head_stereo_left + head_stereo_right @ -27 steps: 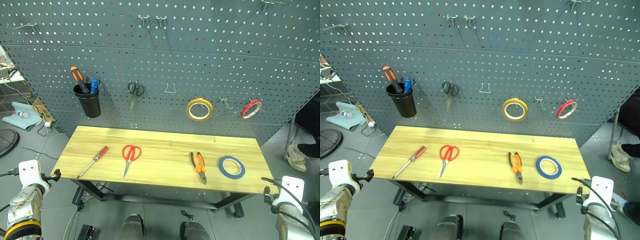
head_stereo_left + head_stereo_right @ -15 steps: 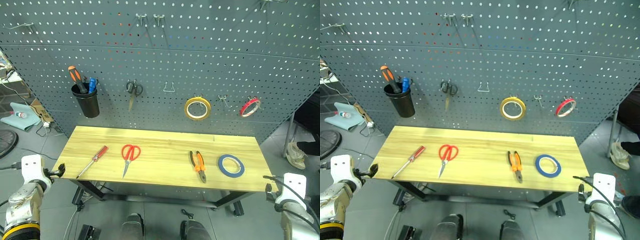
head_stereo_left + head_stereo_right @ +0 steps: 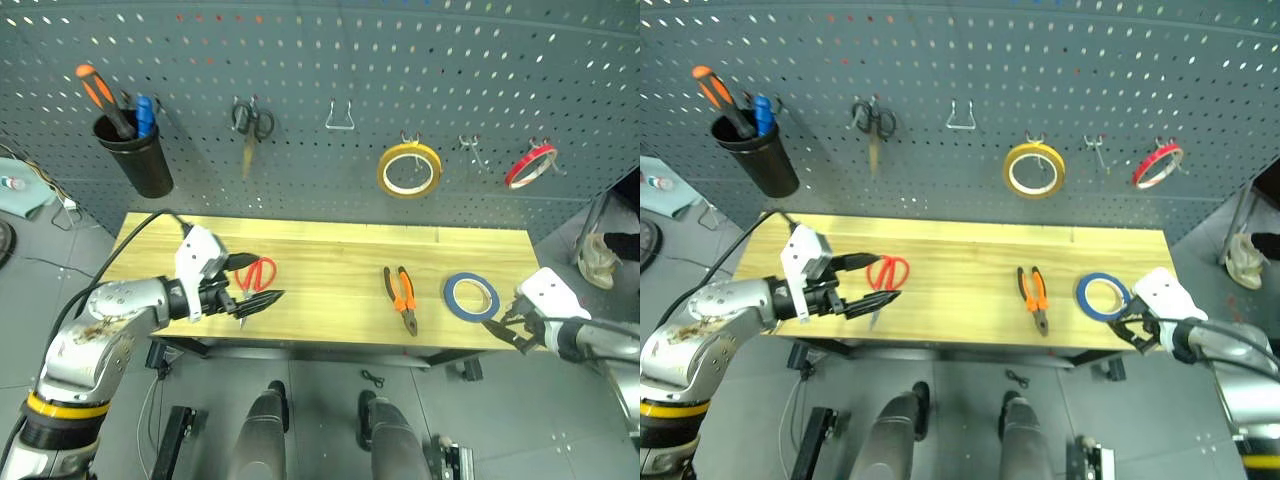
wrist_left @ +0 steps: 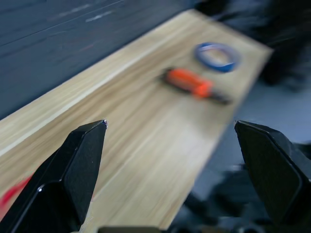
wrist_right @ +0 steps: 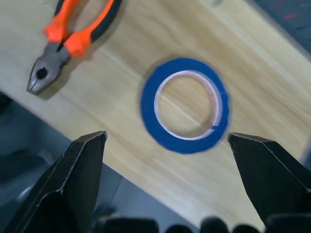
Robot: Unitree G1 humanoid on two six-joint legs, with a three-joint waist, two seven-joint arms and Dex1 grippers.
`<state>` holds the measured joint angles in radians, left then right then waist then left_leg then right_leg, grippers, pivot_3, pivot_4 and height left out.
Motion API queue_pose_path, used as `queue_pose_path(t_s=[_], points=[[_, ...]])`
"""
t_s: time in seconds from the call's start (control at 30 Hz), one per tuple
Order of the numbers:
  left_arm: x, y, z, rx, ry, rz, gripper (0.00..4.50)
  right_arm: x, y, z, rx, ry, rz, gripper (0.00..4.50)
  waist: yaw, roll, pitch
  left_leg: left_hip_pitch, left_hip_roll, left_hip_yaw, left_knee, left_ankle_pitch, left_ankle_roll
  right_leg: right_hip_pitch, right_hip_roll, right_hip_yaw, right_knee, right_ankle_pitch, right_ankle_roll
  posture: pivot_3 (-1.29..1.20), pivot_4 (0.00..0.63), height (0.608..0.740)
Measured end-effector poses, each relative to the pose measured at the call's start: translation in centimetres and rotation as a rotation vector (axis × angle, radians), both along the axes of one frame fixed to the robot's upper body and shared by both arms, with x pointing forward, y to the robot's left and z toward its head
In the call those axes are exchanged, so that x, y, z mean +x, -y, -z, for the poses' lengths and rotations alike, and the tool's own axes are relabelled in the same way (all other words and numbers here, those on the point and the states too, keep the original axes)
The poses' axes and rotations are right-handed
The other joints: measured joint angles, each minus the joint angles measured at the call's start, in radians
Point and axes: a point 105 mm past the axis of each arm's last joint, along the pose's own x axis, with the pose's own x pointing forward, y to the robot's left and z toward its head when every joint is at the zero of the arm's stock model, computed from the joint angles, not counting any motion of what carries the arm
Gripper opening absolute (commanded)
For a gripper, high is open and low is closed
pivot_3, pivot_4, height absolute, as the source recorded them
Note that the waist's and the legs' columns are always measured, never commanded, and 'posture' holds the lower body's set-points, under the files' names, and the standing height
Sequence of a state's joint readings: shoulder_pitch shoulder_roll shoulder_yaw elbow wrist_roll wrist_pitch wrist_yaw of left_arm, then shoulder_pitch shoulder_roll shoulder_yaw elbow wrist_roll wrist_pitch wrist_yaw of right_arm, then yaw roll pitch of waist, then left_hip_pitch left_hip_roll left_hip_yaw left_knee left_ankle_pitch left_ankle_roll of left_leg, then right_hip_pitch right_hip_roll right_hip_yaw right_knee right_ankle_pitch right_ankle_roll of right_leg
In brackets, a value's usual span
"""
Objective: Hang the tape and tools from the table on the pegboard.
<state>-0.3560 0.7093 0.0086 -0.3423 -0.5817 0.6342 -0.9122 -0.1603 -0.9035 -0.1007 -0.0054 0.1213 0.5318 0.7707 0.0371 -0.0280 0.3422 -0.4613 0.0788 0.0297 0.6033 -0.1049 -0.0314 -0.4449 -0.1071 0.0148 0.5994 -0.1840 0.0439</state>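
The pegboard (image 3: 300,60) stands behind the table (image 3: 330,262). Red-handled scissors (image 3: 264,272) lie on the table's left part. My left gripper (image 3: 262,280) hovers open right over them, and its fingers hide part of the handles. Orange-and-black pliers (image 3: 400,298) lie right of the middle. The blue tape (image 3: 452,296) lies flat near the right end. My right gripper (image 3: 500,326) is open at the table's front right edge, just in front of the tape. In the right wrist view the tape (image 5: 148,109) lies between the spread fingers, with the pliers (image 5: 68,39) beside it.
On the pegboard hang a black cup (image 3: 135,160) holding an orange-and-black screwdriver, small black scissors (image 3: 246,122), a yellow tape ring (image 3: 384,172) and a red tape ring (image 3: 530,165). Bare hooks (image 3: 340,118) sit between the black scissors and the yellow ring.
The camera has tipped down and closer. Both arms have come in from beside the table's front corners: the left gripper is now over the red scissors, the right one at the blue tape.
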Motion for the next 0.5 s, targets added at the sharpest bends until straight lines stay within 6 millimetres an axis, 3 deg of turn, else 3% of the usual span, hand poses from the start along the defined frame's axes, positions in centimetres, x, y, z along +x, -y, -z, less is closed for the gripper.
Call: queue_pose_path(t_s=[0.1,0.3,0.5], points=[[-1.0,3.0,-0.5,-0.017,0.018,0.19,4.5,1.9,-1.1,-0.2,0.021,-0.033,-0.045,4.44,-0.009,-0.004,0.019,-0.014,-0.004,-0.001,0.006,0.0,0.009,-0.014,0.0,0.007,0.012,-0.001,0.006,0.07,0.471,0.74],[-1.3,6.3,-1.9,-0.107,0.062,0.353,4.5,4.2,-2.4,1.3,0.058,-0.093,-0.034,4.44,-0.004,-0.006,0.053,-0.016,-0.011,-0.007,0.006,-0.006,0.015,-0.015,-0.001,0.007,0.027,-0.01,0.014,0.11,0.487,0.74],[-2.4,8.5,-1.6,-0.141,0.043,0.447,4.5,4.9,-1.2,3.8,0.053,-0.17,0.065,4.44,0.003,-0.005,0.081,-0.017,-0.012,-0.008,0.006,-0.006,0.015,-0.015,-0.002,0.007,0.027,-0.012,0.018,0.13,0.49,0.74]])
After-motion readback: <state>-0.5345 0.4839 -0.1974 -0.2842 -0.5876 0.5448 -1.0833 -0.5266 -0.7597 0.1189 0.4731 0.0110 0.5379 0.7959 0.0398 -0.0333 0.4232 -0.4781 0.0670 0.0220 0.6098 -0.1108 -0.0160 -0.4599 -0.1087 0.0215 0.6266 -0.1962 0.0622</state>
